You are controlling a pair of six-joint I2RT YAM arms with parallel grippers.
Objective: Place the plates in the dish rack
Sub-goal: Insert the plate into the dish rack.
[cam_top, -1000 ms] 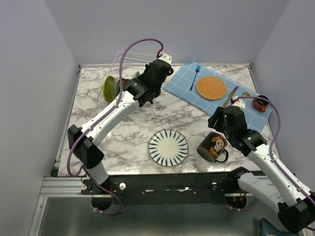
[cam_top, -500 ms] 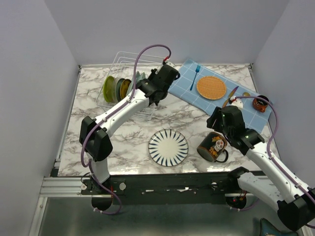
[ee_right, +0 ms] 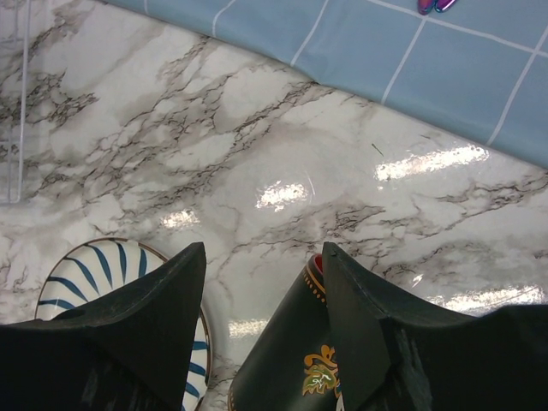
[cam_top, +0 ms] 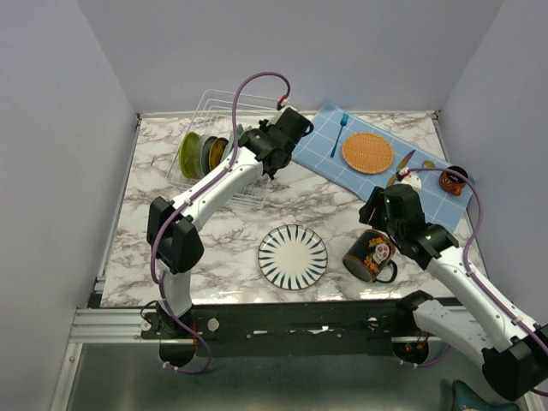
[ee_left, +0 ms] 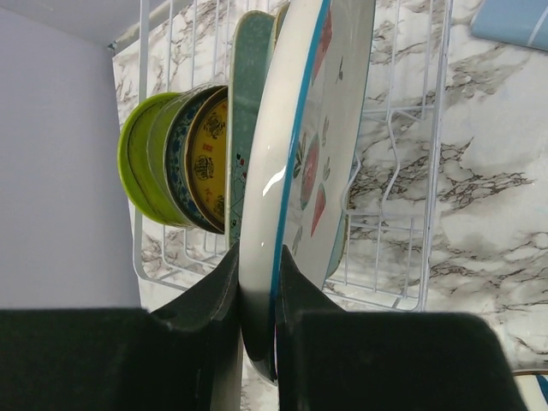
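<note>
Over at the far left of the marble table, the left gripper is clamped on the rim of the white watermelon-slice plate. One finger presses on each face, and the blue-edged rim runs up between them. The plate stands on edge, reaching away from the fingers across the white wire dish rack. The frames do not show whether its far edge rests on the wires.

Just left of the plate in the rack stands the mint-green plate. Beyond that come the yellow plate, the teal-patterned plate and a lime-green plate at the left end, all upright and packed close together. From above, the left arm stretches from its base to the rack's right side, and the gripper is over about the middle of that side.

On the right, the right gripper has its fingers spread apart and holds nothing. It hangs above the table with the black decorated mug directly below it. The blue-striped plate lies flat on the marble just left of the mug, at the near middle of the table, well apart from the rack. A blue checked placemat at the far right carries the orange woven mat and a blue fork.
</note>
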